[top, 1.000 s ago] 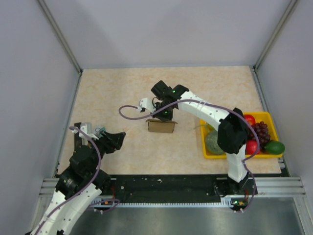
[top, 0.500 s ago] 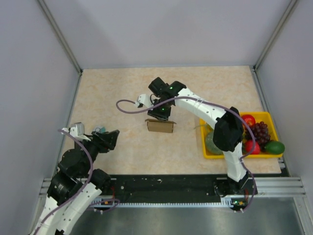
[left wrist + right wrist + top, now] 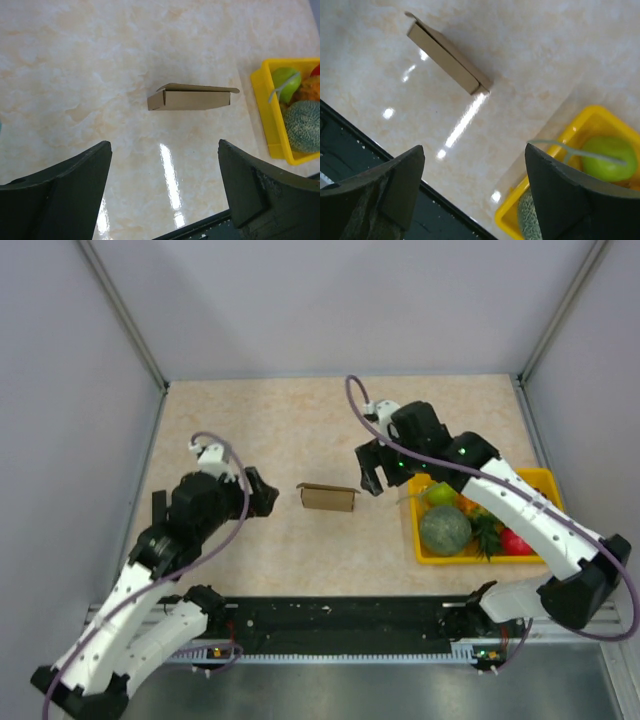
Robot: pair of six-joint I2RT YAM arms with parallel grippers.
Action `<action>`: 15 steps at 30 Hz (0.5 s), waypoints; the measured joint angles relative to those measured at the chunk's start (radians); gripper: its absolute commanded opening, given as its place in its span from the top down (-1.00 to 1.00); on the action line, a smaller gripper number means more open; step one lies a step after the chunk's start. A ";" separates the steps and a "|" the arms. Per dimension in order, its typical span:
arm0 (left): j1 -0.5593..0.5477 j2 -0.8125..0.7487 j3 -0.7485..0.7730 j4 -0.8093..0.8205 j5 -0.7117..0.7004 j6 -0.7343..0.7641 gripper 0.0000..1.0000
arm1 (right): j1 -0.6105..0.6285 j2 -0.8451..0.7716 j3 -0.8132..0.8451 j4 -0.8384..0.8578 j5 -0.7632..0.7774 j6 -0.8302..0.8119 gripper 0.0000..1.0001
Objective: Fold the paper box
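Paper box (image 3: pixel 329 497) stands alone at table (image 3: pixel 250 420) ctr, lid flap slightly proud. Left pincer (image 3: pixel 262 492) at its 9 o'clock, right pincer (image 3: pixel 372 468) at 2 o'clock. Both wide, empty, not touching. Stance suggests fold approx. complete.

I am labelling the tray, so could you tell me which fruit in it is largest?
The netted grey-green melon, near-left in the yellow tray, bigger than the smooth green fruit behind it and the red fruit beside it.
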 measured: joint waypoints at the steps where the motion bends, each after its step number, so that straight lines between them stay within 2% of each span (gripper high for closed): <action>1: 0.021 0.075 0.038 0.005 0.053 0.029 -0.69 | -0.018 -0.059 -0.088 0.022 -0.005 0.041 -0.57; 2: 0.047 0.139 0.066 0.012 0.107 0.053 -0.62 | -0.029 -0.098 -0.156 0.049 -0.009 0.065 -0.41; 5: 0.145 0.342 0.160 0.009 0.293 0.158 -0.57 | -0.051 -0.154 -0.332 0.110 -0.016 0.119 -0.12; 6: 0.164 0.395 0.184 0.002 0.335 0.197 -0.56 | -0.051 -0.146 -0.360 0.132 -0.027 0.121 -0.09; 11: 0.181 0.588 0.273 -0.058 0.469 0.429 -0.47 | -0.054 -0.040 -0.372 0.219 -0.058 0.069 0.26; 15: 0.180 0.671 0.288 -0.070 0.475 0.577 -0.24 | -0.058 0.046 -0.361 0.277 -0.064 0.012 0.30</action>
